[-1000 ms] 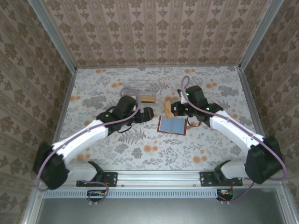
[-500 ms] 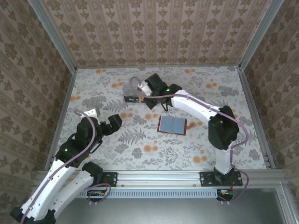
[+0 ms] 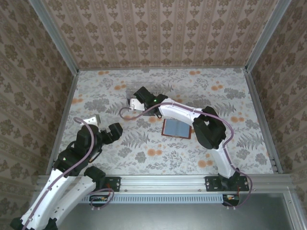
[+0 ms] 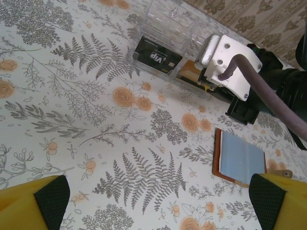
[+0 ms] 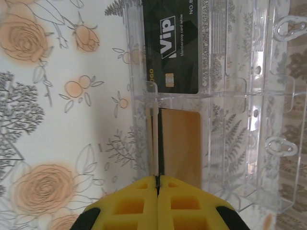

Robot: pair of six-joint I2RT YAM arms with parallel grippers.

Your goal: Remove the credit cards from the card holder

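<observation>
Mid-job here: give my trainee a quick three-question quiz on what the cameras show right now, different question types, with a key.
1. True or false: the card holder lies folded shut.
2. Which card lies in the clear box beside the gold card? A) black VIP card B) blue card C) none
3. Fill in: the right gripper is shut on a thin ___ seen edge-on.
Key: 1 false, the card holder lies open. 2 A. 3 card.
</observation>
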